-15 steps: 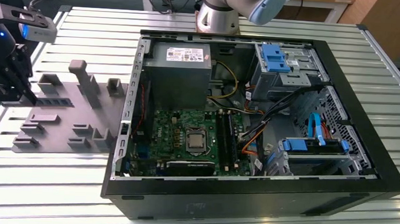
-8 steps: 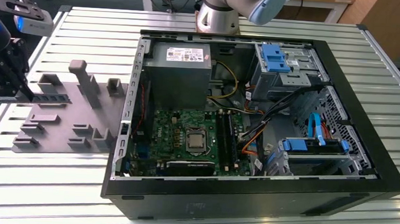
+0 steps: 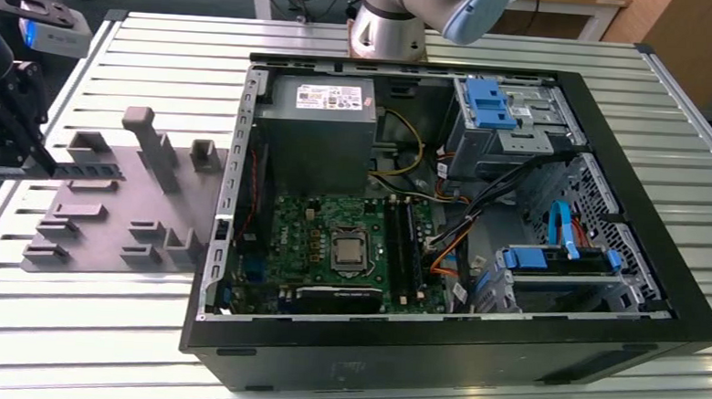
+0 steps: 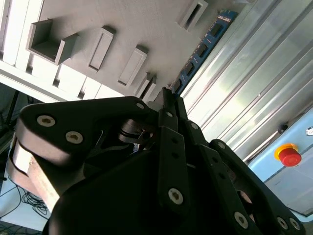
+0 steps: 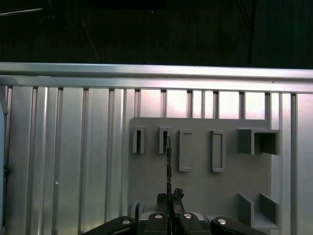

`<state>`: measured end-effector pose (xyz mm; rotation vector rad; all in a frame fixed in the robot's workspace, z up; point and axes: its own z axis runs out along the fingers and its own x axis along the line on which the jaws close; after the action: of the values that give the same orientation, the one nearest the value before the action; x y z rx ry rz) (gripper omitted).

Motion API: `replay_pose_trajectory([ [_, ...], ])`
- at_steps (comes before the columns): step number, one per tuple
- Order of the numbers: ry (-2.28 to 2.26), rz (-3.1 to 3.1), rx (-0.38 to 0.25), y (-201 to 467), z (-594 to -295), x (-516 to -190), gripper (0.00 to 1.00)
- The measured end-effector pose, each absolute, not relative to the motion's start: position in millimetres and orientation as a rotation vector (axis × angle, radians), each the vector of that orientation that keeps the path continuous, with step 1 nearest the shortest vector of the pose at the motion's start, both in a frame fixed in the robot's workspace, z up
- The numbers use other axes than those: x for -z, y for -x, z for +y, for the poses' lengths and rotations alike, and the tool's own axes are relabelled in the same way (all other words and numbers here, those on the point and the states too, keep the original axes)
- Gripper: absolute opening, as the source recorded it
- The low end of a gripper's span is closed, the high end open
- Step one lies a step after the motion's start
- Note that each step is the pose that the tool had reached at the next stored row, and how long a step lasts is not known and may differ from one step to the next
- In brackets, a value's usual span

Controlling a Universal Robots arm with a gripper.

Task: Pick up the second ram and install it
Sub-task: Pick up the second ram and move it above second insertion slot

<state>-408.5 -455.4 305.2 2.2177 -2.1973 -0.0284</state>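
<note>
Looking at the second ram (image 4: 203, 49), I see a thin blue stick with small black chips. It runs along one side of the grey holder tray (image 4: 122, 24). In the first wrist view I see the second ram (image 5: 168, 166) edge-on, as one fine line over the tray, with its far end by one of the tray's small upright blocks (image 5: 165, 140).

I think it is very light and stiff, but easy to hurt. It will not bend, so a twist or a hard squeeze could crack it or knock a chip. I judge the best hold is across its two flat sides, near an end and well away from the bottom edge that goes into a slot.

The gripper (image 5: 169, 198) is at the near end of the stick. Its two fingers look pinched together on the flat sides, with the stick coming out from between them. I cannot tell if the stick is lifted or sitting in the tray.

The tray lies on the metal slat table (image 3: 119, 59). Just beside the tray, on the exterior view's right, is the open computer case (image 3: 446, 350). Inside it is the green motherboard (image 3: 318, 225) with its long black slots (image 3: 403, 243).
</note>
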Motion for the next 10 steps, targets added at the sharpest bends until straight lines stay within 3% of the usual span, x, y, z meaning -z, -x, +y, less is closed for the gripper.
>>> replay_pose_trajectory([
  [10, -2.218, -2.197, 0.028, 408.5, -455.4, -314.8, 0.14],
])
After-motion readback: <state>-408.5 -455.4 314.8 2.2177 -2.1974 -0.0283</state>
